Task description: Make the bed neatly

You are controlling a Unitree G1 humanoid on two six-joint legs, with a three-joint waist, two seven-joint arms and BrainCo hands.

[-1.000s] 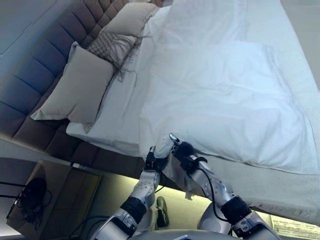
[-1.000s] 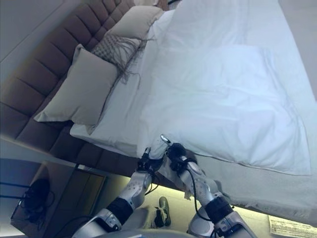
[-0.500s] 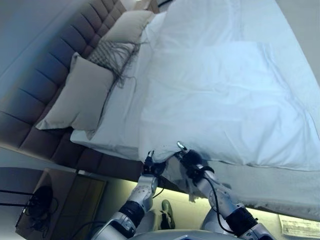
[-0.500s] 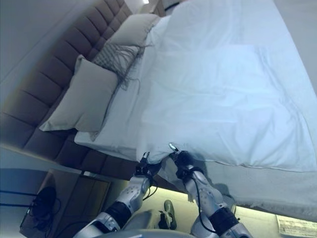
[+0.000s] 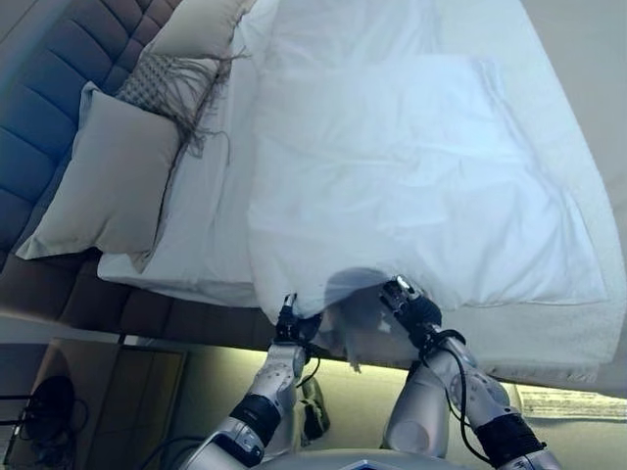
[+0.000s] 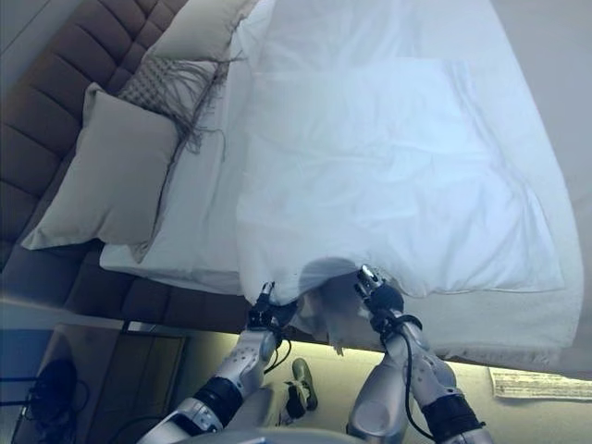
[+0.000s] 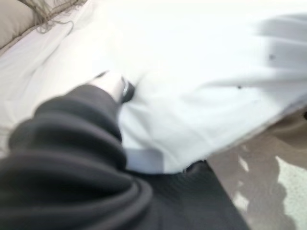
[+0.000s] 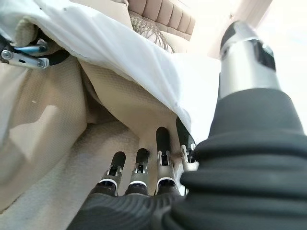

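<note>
Duvet [image 5: 411, 186] lies rumpled across the bed [image 5: 578, 333] in your eye views, its near edge lifted between your left hand [image 5: 291, 328] and right hand [image 5: 411, 305]. Your left wrist view shows white cloth pinched in that hand, its fingers partly closed. Your right wrist view shows fingers [image 8: 162, 139] spread under the hem; you're mid-spread, and next should draw it taut and level.
</note>
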